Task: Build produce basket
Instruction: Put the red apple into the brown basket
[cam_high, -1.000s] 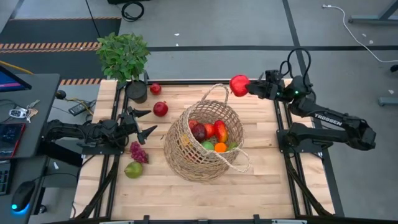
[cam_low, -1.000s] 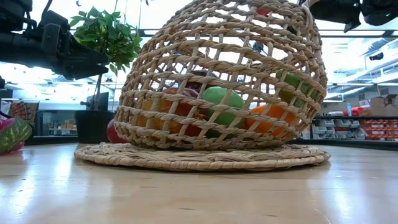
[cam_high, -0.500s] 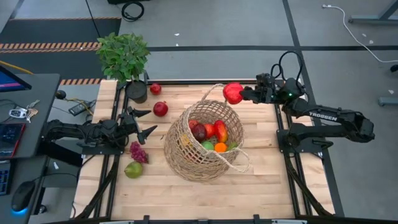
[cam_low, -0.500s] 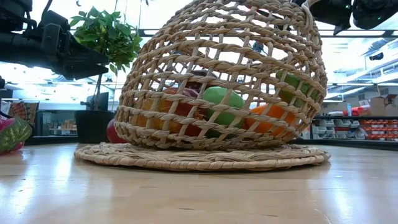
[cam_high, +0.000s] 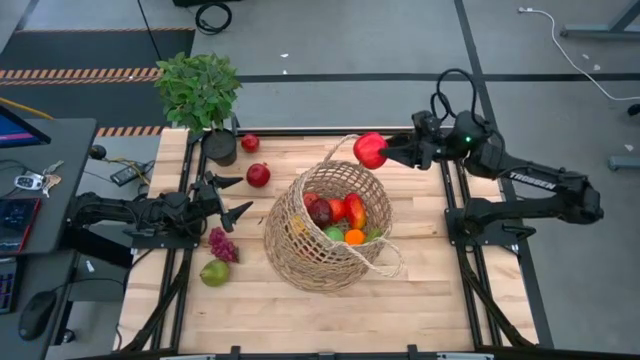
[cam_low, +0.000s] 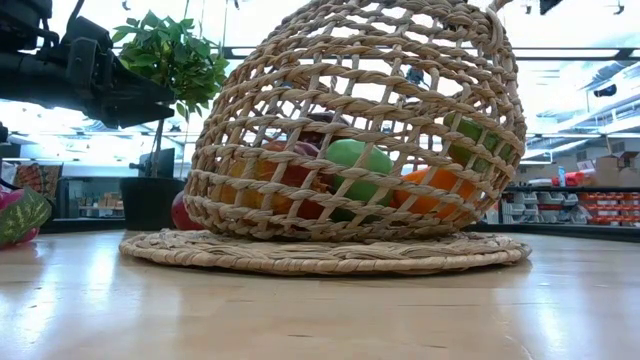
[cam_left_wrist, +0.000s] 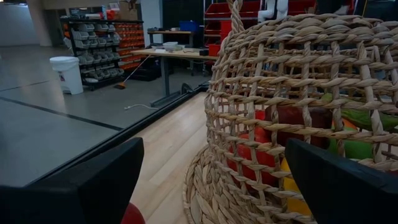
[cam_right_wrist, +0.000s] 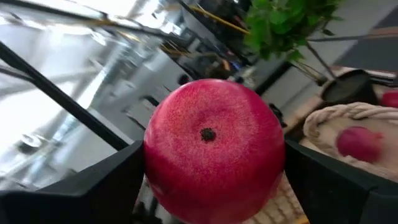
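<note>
The wicker basket (cam_high: 328, 232) stands mid-table with several pieces of produce inside, red, green and orange. My right gripper (cam_high: 380, 151) is above the basket's far handle (cam_high: 345, 148), shut on a round red fruit (cam_right_wrist: 214, 149). My left gripper (cam_high: 232, 197) waits open at the table's left, pointing at the basket's wall (cam_left_wrist: 298, 118). Loose produce rests on the table left of the basket: two red fruits (cam_high: 258, 175) (cam_high: 250, 143), purple grapes (cam_high: 221, 243) and a green pear (cam_high: 214, 272). My right gripper pinches the red fruit between its two fingers, one on each of the fruit's opposite sides (cam_right_wrist: 155, 163). The fingers (cam_high: 398, 151) come about level from the table's right side. The fruit is lifted clear, its dark blossom end (cam_right_wrist: 208, 134) facing the wrist camera.
A leafy plant in a black pot (cam_high: 203, 95) stands at the table's far left corner. Bare wood (cam_high: 330, 315) lies near the front edge. A desk with a monitor and keys (cam_high: 30, 180) is beyond the table's left side.
My right gripper has carried the red fruit up and toward the table's left, from beyond the far right of the basket to above its far handle, and has turned somewhat. The fruit stays in the hold. In the low view the gripper has risen out of the picture's top.
</note>
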